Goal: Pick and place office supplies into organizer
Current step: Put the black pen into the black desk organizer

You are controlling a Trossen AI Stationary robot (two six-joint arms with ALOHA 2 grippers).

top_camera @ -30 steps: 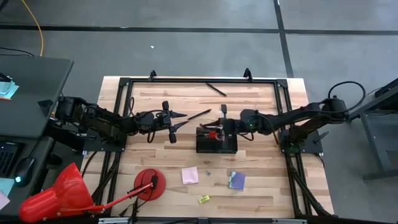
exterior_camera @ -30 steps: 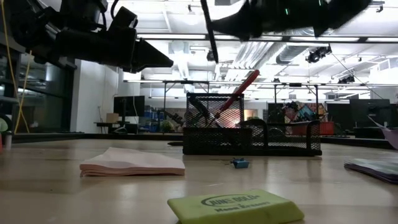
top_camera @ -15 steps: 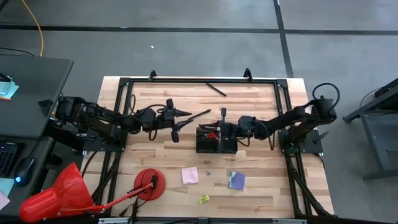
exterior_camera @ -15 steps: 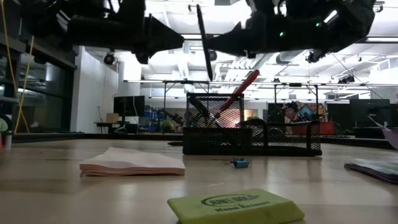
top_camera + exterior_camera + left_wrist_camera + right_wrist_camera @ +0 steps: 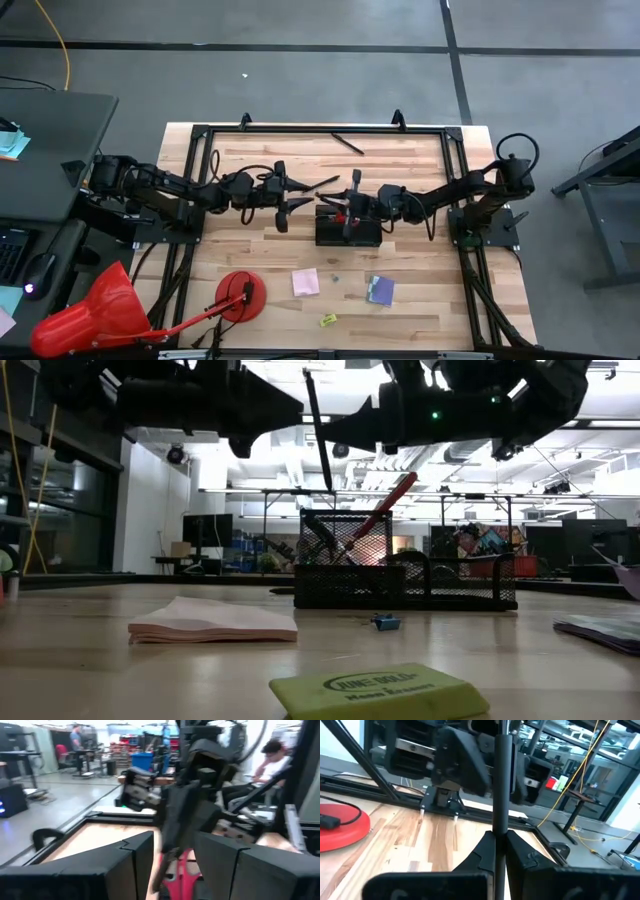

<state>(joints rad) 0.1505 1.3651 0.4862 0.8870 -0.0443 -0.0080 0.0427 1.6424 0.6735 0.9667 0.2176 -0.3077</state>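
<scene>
The right jaws (image 5: 352, 196) were pressed together on a thin dark pen (image 5: 500, 785), which stood upright between the fingers (image 5: 487, 851) in the right wrist view. In the low view the pen (image 5: 317, 430) hung nearly vertical, tilted a little, its lower end just above the top of the organizer (image 5: 405, 573). From above, the right jaws were over the left part of the organizer (image 5: 349, 228), with the arm reaching in from the table's right side.

The left jaws (image 5: 300, 192) stood partly spread and held nothing that could be seen. They hovered above the table (image 5: 420, 300), just left of the organizer and close to the right jaws, tips pointed toward them. In the left wrist view the two fingers (image 5: 132, 865) framed the other arm's gripper and a red handle below it.

The organizer, a black mesh tray, sat near the table's middle. Red-handled scissors (image 5: 385, 508) leaned out of its left compartment. A second dark pen (image 5: 348, 143) lay on the table near the far edge, well apart from the tray. Nearer the front lay a pink sticky pad (image 5: 306, 282), a purple pad (image 5: 380, 290), a small yellow eraser (image 5: 327, 320) and a tiny blue piece (image 5: 385, 622). A red disc (image 5: 240, 295) and a red cone (image 5: 85, 315) were off to the front left.
</scene>
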